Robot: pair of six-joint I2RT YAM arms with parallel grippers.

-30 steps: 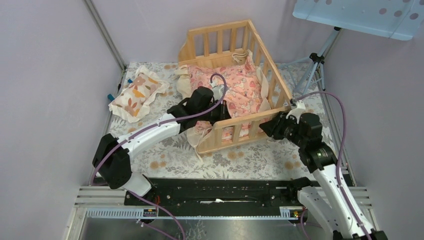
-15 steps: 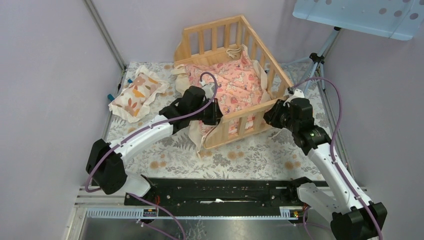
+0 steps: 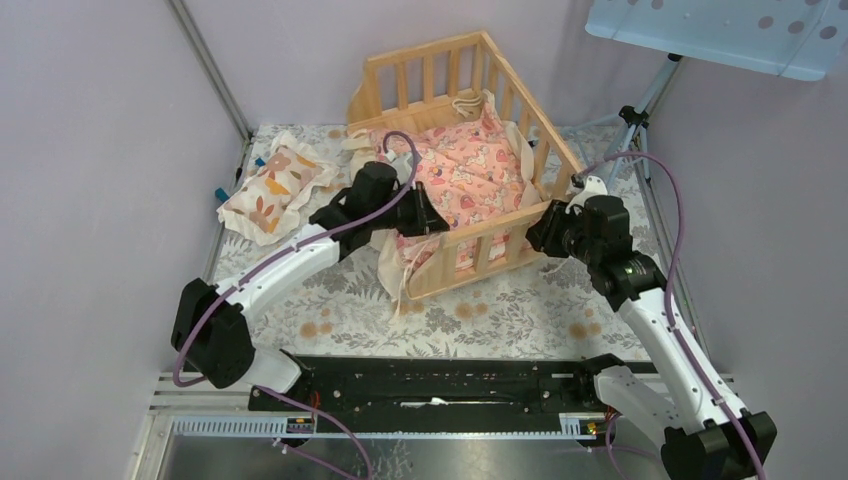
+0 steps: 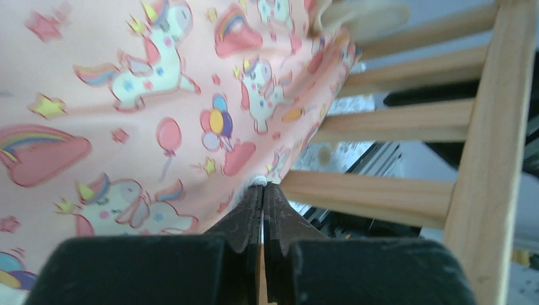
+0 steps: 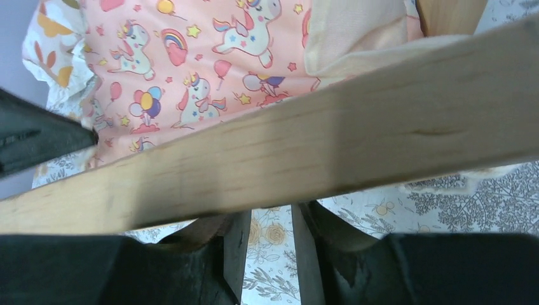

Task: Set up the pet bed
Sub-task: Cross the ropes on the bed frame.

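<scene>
Pet bed: the large light natural-wood frame with slatted rails (image 3: 425, 50) stands at the far middle of the table, turned at an angle, its open side facing left.
Cushion: the pink unicorn-print pad with a cream ruffle (image 3: 470, 175) lies inside the frame, with the ruffle spilling over the near-left corner.
Left gripper (image 4: 262, 190): fingers pressed together, tip above the cushion's edge by the near rail; I cannot tell whether any fabric is caught.
Right gripper (image 5: 270, 219): at the frame's near-right corner, fingers apart, tips hidden behind the rail; I cannot tell whether it grips anything.
Pillow: the small cream one with orange leaves (image 3: 275, 185) lies far left, apart from the frame.
Table cover: grey floral cloth (image 3: 500, 310).
</scene>
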